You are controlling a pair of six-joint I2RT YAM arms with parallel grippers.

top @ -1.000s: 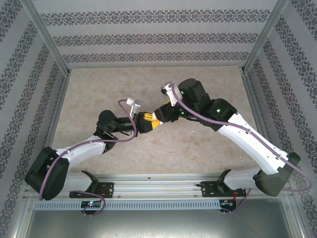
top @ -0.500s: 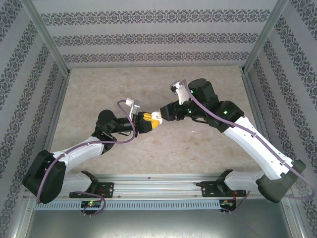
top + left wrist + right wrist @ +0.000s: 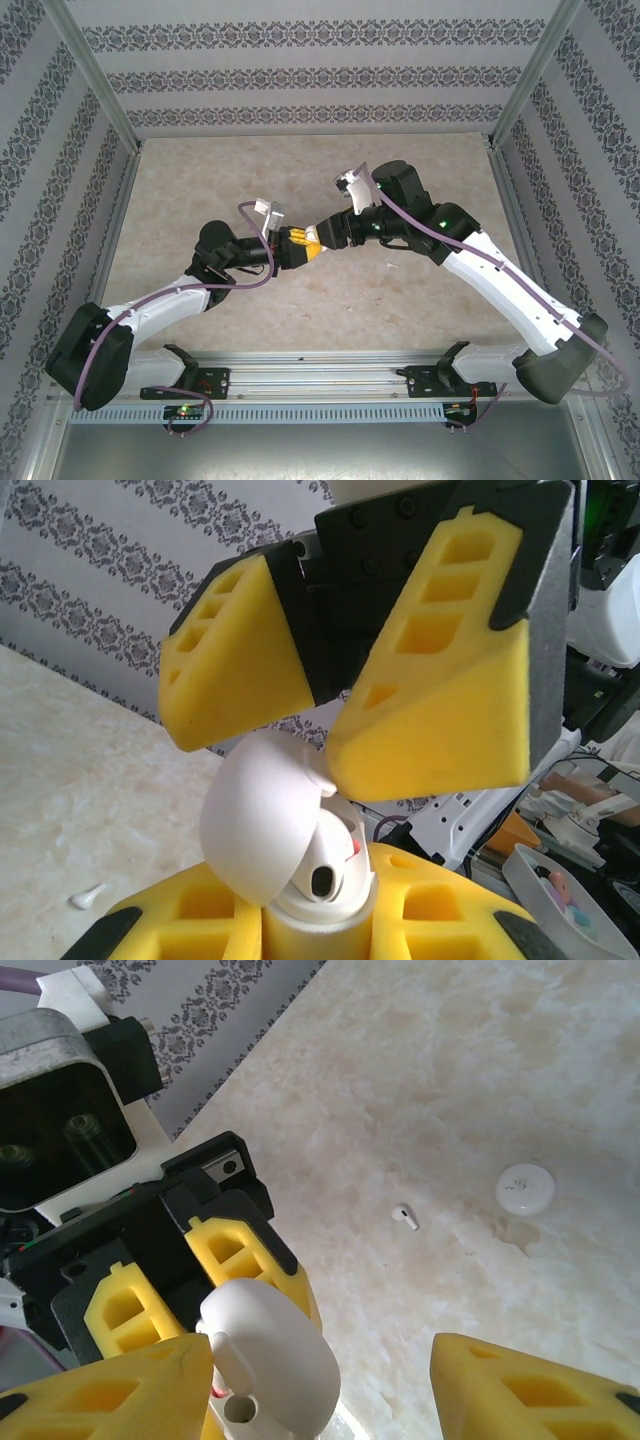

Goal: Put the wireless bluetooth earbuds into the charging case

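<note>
Over the marbled table (image 3: 200, 180), left tool (image 3: 300, 245) clamps the likely light, slick charging case (image 3: 300, 860) by its base; right tool (image 3: 330, 730) gapes at its twelve o'clock.

Mid-air: charging case (image 3: 262, 825) above the table (image 3: 480, 1060).
It sits between the left gripper's (image 3: 318, 920) fingers, the right gripper (image 3: 320, 1390) straddling its lid from above; on the table an earbud (image 3: 405, 1217) lies near a disc (image 3: 525, 1189).

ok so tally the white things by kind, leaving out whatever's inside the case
charging case: 1
loose earbud: 1
flat round disc: 1
total: 3
</note>
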